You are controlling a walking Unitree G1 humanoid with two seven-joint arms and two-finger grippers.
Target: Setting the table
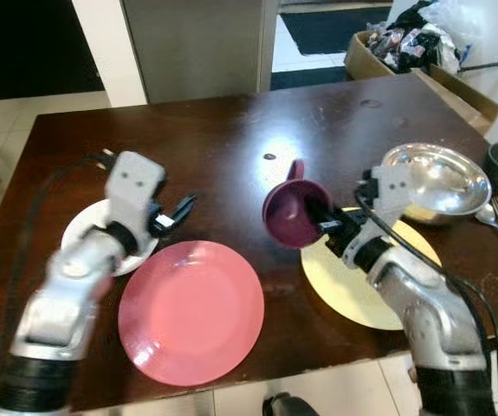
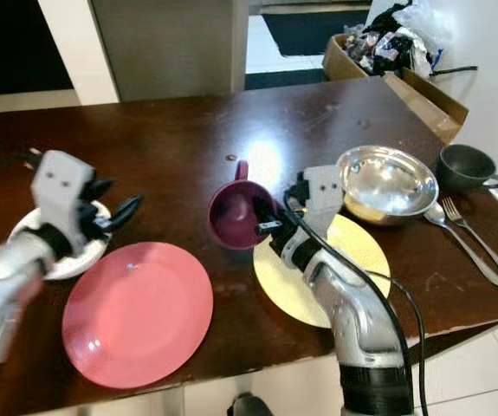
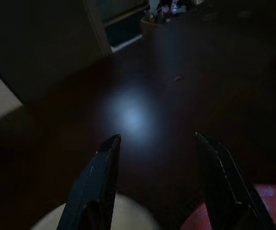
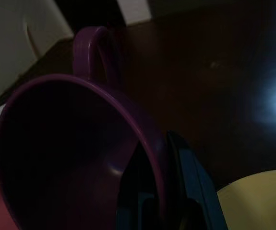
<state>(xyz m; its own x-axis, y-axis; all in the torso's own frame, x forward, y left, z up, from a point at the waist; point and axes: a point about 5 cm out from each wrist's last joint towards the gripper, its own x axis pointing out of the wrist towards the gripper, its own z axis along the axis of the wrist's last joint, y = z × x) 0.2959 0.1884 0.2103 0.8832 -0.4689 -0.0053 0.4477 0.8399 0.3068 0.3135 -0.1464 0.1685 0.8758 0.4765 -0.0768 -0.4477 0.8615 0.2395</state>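
Purple cup [image 1: 290,212]; pink plate [image 1: 190,310]; yellow plate [image 1: 352,282]; white plate [image 1: 82,227]; dark brown table [image 1: 223,143].

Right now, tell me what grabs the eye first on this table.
The purple mug, tipped on its side and pinched by its rim in the right gripper, held over the dark table beside the yellow plate. Next, the big pink plate at the near edge, with the open left gripper hovering just behind it.

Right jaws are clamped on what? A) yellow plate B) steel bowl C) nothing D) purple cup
D: the right gripper pinches the rim of the purple cup, one finger inside and one outside, holding it tilted above the table between the pink plate and the yellow plate.
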